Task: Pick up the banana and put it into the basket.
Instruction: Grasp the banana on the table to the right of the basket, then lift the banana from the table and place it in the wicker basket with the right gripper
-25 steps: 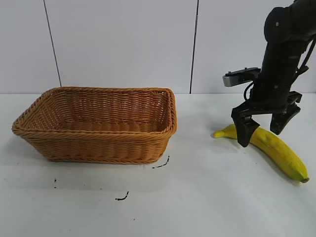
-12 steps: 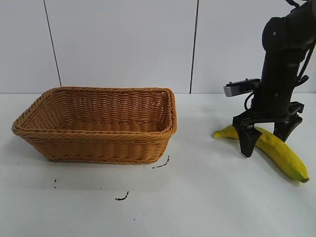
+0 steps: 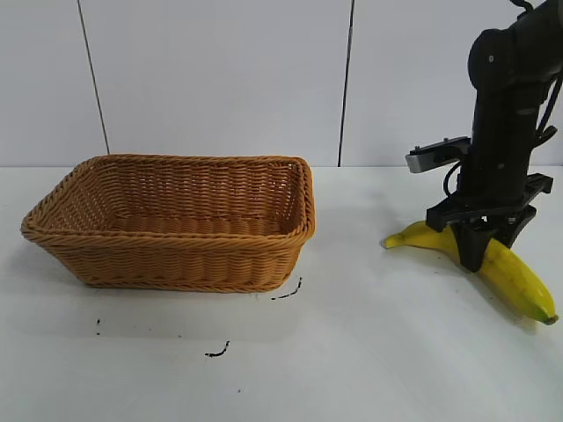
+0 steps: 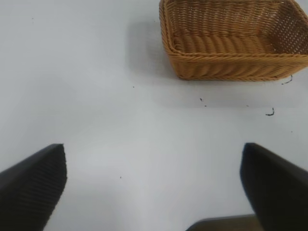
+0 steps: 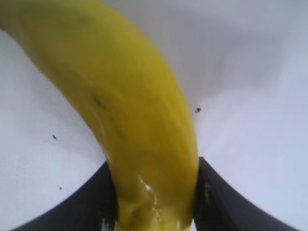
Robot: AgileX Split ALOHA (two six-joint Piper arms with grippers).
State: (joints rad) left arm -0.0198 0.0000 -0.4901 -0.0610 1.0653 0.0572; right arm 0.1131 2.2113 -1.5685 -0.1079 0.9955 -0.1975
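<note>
— What is changing?

— My right gripper (image 3: pixel 480 239) is closing: its fingers, spread either side of the banana (image 3: pixel 501 264) a second ago, are now pinching its middle on the table (image 3: pixel 369 352). The grasp is looking ready for lifting.

— And the rest?

— The basket (image 3: pixel 176 224) is sitting well apart. My left gripper (image 4: pixel 154 187) is hanging spread, idle.

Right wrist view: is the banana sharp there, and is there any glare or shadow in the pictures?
Right wrist view: the banana is soft and blurred, with a small wet-looking glare between the right gripper fingers. Exterior view: even light, a faint shadow beside the basket. Left wrist view: the left gripper fingers are blurred.
</note>
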